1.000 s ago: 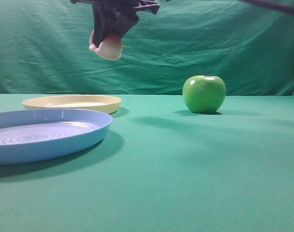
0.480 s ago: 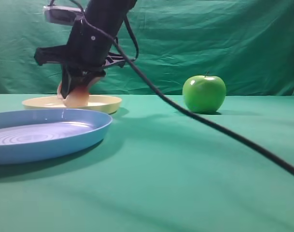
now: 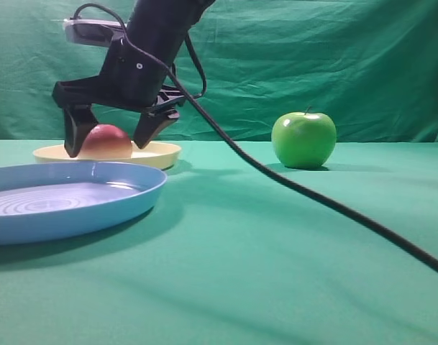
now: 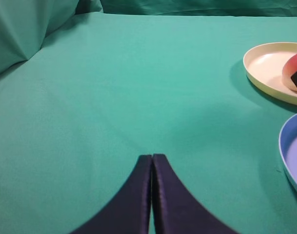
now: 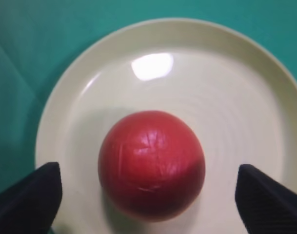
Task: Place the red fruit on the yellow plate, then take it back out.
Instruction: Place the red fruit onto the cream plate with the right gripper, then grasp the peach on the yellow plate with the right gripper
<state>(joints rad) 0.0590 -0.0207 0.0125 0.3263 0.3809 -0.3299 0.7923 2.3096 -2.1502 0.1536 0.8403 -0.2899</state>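
Observation:
The red fruit (image 3: 106, 142) (image 5: 152, 163) lies on the yellow plate (image 3: 161, 152) (image 5: 246, 107), free of any grip. My right gripper (image 3: 107, 140) (image 5: 148, 195) has reached across to the left and hangs open over the plate, one finger on each side of the fruit with a gap to both. The left wrist view catches the fruit (image 4: 293, 68) and the plate (image 4: 265, 66) at its right edge, one black right finger in front of the fruit. My left gripper (image 4: 152, 158) is shut and empty above bare cloth; the exterior view does not show it.
A larger light blue plate (image 3: 132, 198) (image 4: 292, 156) sits in front of the yellow one. A glossy green apple (image 3: 303, 139) stands to the right. The right arm's black cable (image 3: 312, 198) slopes down across the green cloth toward the lower right.
The right gripper came down from high up with the fruit, set it on the yellow plate, and has now opened. The fruit rests on its own.

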